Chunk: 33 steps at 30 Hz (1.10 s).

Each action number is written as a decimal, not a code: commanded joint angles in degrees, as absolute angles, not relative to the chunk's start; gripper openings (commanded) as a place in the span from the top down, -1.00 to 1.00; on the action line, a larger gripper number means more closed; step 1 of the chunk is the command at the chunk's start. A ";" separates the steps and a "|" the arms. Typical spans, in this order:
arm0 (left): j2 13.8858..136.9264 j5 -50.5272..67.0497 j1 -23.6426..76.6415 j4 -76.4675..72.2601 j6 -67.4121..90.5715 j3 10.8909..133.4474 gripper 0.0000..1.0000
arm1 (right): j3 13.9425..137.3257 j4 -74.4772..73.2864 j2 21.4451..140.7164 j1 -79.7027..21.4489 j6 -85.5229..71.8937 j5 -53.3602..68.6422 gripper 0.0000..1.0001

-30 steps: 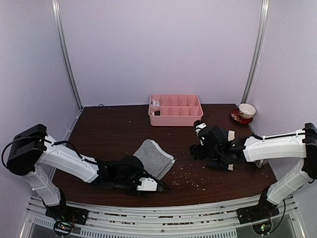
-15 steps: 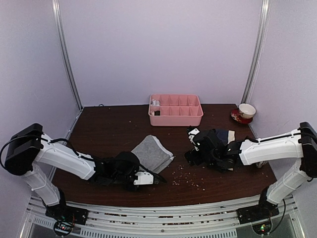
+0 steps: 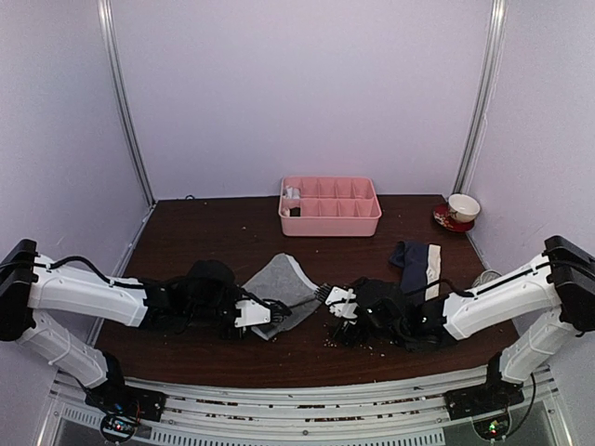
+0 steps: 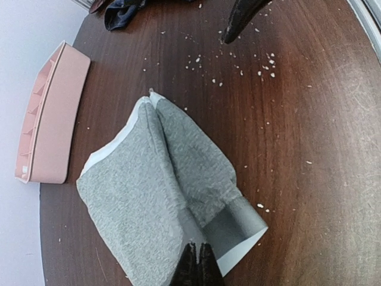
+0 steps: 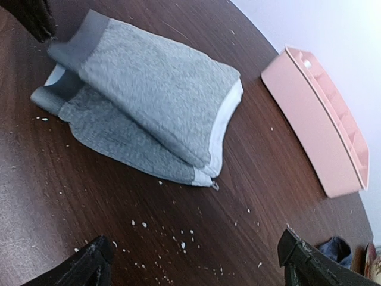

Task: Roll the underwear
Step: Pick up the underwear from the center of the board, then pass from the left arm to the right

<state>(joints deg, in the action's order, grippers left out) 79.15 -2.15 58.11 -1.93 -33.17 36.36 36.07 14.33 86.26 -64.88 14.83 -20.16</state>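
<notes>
Loosely folded, the soft grey underwear (image 4: 149,196) tapers to a point.

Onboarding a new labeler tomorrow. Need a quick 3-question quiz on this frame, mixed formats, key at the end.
1. Which part of the grey underwear is the left gripper shut on?
2. True or false: the right gripper also grips the grey underwear.
3. Where does the navy underwear lie?
A) under the grey underwear
B) on the table near the cup
C) in the left gripper

Key:
1. The waistband edge.
2. False: its jaws stand open, clear of the cloth.
3. B
</notes>
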 commanded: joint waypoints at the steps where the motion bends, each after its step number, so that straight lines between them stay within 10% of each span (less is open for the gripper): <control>1: 79.60 0.26 57.71 -1.47 -34.40 35.12 1.00 | 35.23 22.28 88.92 -66.81 27.39 -14.75 -1.00; 4: 79.19 3.84 57.66 0.57 -35.58 34.96 0.95 | 37.01 22.00 91.82 -67.44 30.36 -17.80 -1.00; 8: 79.95 5.24 57.81 0.02 -35.42 34.65 -0.18 | 37.70 21.67 92.84 -67.42 30.09 -20.26 -1.00; 13: 84.65 2.49 59.41 -0.58 -33.06 36.91 -0.72 | 35.97 22.56 91.41 -67.46 27.23 -22.94 -1.00; 33: 98.90 -14.69 62.67 -3.00 -24.68 41.36 -0.27 | 33.44 20.61 81.39 -69.04 22.72 -33.53 -1.00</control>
<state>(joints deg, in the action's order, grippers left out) 96.31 -9.08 62.74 -5.69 -25.56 42.24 34.33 20.27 82.63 -68.51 23.11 -31.27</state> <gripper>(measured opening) 0.668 1.000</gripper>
